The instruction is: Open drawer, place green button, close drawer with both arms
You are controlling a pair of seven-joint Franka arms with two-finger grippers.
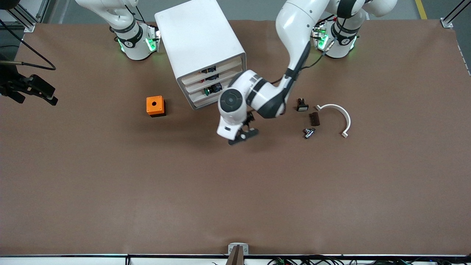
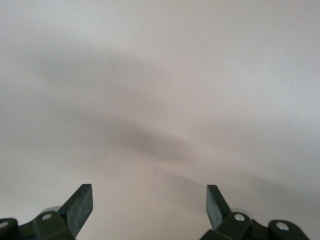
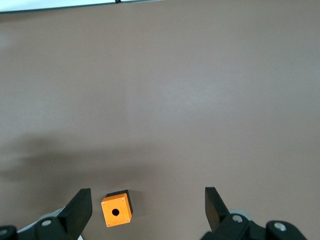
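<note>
Left hand (image 2: 149, 205) released before the drawer (image 1: 209, 92); right hand (image 3: 148, 205) released, waiting.

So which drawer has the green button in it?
Find the white cabinet between the two arm bases. Three shallow drawers are stacked at its open face; the third drawer down holds the green button. The two above show only black and red parts.

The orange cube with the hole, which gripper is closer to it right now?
Left. The right gripper hangs open high above the table; the left gripper, also open, is beside the cabinet, toward the left arm's end.
</note>
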